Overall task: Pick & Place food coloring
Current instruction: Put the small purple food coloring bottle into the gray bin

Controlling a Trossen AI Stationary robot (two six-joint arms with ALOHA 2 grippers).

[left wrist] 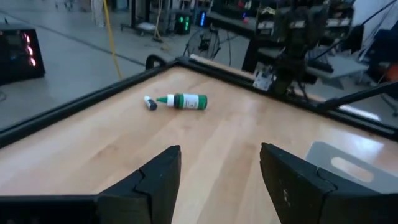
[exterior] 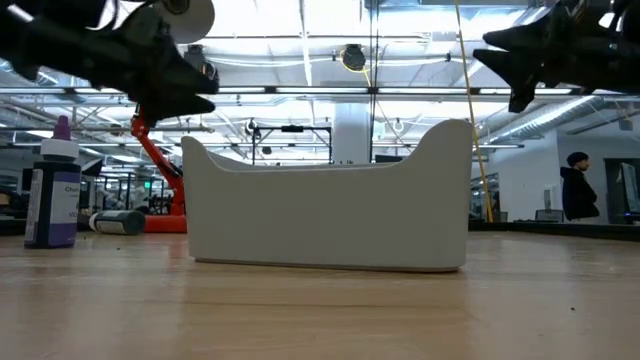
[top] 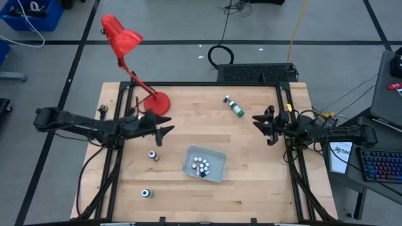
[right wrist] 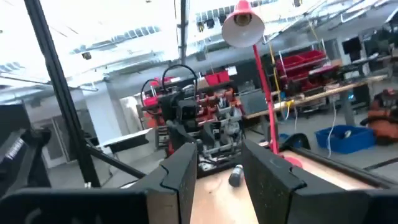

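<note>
Several small white-topped food coloring bottles stand inside the pale tray (top: 215,171) near the table's middle. A green bottle (top: 236,108) lies on its side by the far edge with a tiny vial (top: 226,98) beside it; both show in the left wrist view, the bottle (left wrist: 186,101) and the vial (left wrist: 150,103). One bottle (top: 152,155) sits left of the tray and another (top: 146,193) by the near edge. A purple bottle (exterior: 50,190) stands upright. My left gripper (top: 164,132) hovers open, left of the tray. My right gripper (top: 260,122) hovers open at the table's right.
A red desk lamp (top: 125,44) stands with its base (top: 160,102) on the far left of the table, just behind my left gripper. A black frame (top: 207,85) edges the table. Bare wood lies between the tray and my right gripper. A person (exterior: 578,190) stands in the room beyond.
</note>
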